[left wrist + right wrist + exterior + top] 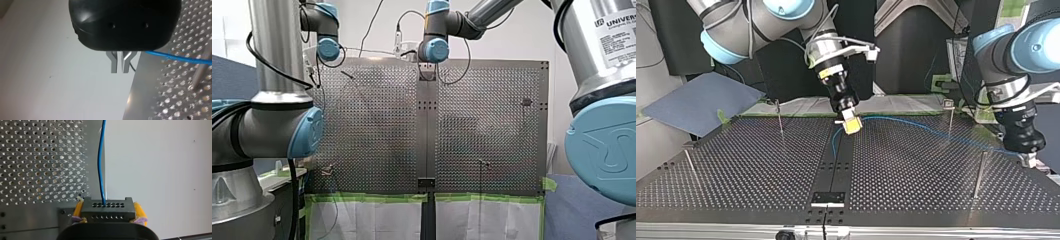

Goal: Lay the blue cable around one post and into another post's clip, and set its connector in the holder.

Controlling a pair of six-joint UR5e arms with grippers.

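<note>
**Right gripper.** The right gripper [851, 125] hangs well above the bench, near the end of the dark centre strip. Its yellow pads [139, 211] are clamped on the two sides of a dark grey connector [107, 208], a flat block with rows of small holes. The connector sits fully between the pads, clear of the bench.

**Cable.** The blue cable [100, 165] leaves the connector's top face through one of the holes and runs straight ahead of the right gripper, along the edge of the perforated plate. In the top view it bends beside this gripper, then crosses the plate toward the left gripper [119, 65]. On the way it passes close to the foot of a thin post [949, 121]. The pictures do not show on which side of the post it lies.

**Left gripper.** The left gripper is at the bench's edge. Its metal fingers [114, 65] stand close together, with nothing visible between the tips. The cable emerges from under the black gripper body just beside the fingers. Whether they pinch it cannot be determined. A second post [979, 172] stands near this gripper, just beyond the cable.

**Other hardware.** A small black block [828, 198] sits on the centre strip, well apart from the right gripper and the connector.
</note>
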